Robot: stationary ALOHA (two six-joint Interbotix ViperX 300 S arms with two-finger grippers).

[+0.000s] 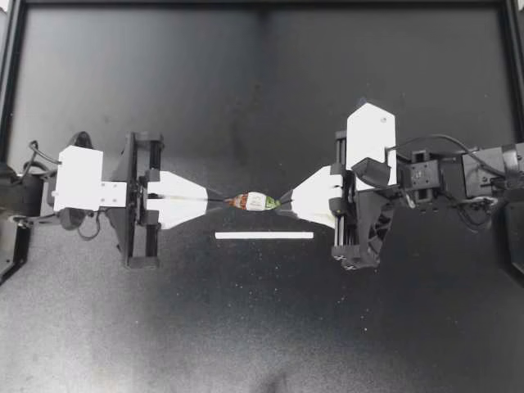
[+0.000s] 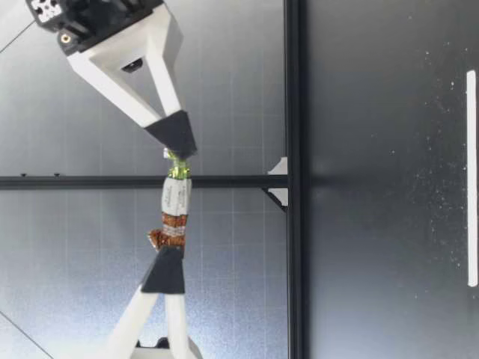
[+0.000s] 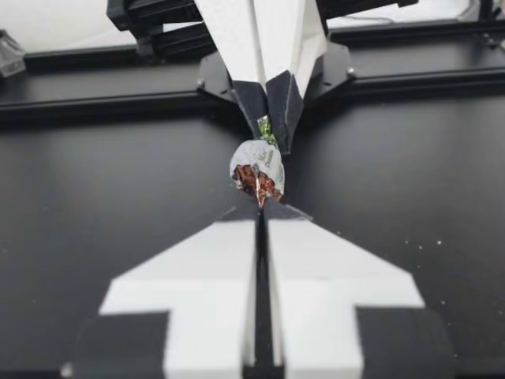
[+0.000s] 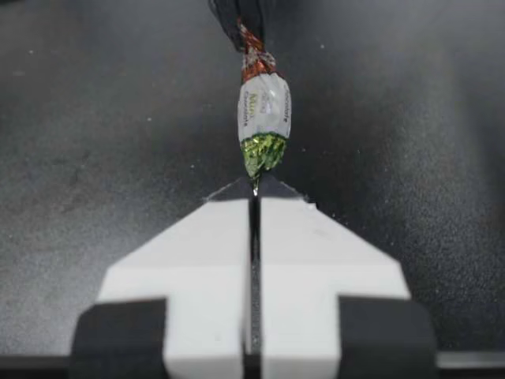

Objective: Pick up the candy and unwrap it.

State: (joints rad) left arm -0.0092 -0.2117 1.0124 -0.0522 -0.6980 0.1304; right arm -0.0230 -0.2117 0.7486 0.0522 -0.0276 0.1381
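Observation:
A wrapped candy [image 1: 253, 201], with a silver middle, a brown twisted end and a green twisted end, hangs in the air between both grippers above the dark table. My left gripper [image 1: 224, 200] is shut on the brown end, and my right gripper [image 1: 281, 203] is shut on the green end. From table height the candy [image 2: 174, 202] is stretched between the two fingertip pairs, well above the surface. The left wrist view has the candy [image 3: 257, 167] right at the tips of the left gripper [image 3: 261, 207]. In the right wrist view the candy [image 4: 264, 114] stands just ahead of the right gripper [image 4: 255, 188].
A thin white strip [image 1: 264, 235] lies flat on the table just in front of the candy, also visible from table height as the white strip [image 2: 471, 178]. A black frame [image 1: 262, 4] borders the table at the back and sides.

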